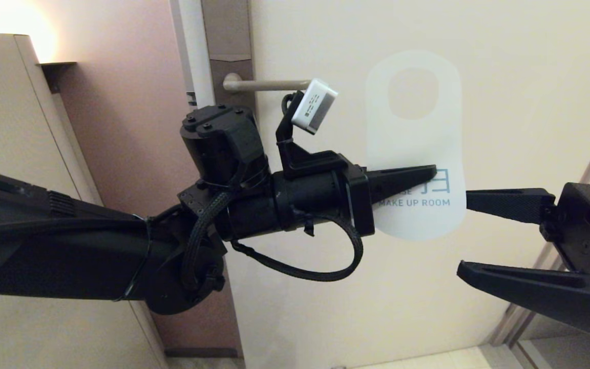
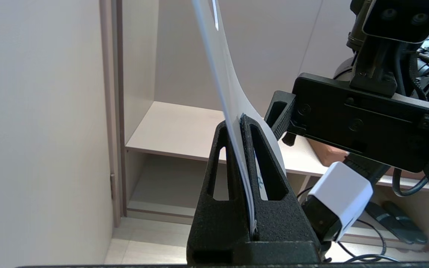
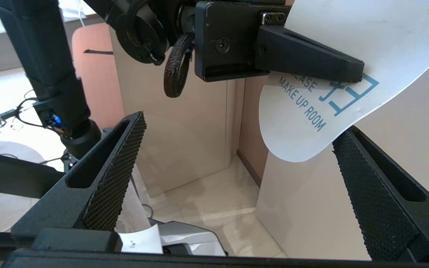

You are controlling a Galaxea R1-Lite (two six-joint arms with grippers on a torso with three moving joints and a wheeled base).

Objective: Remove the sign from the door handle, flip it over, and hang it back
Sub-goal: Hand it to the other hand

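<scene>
Left arm reaches in from the left, its end effector (image 1: 430, 174) pointing sideways with fingers pinched tight together. Right end effector (image 1: 466, 238) comes in from the right, facing it, fingers spread wide apart.

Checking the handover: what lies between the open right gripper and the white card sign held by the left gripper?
Nothing: in the head view only bare door shows between the right gripper and the white card sign.
</scene>
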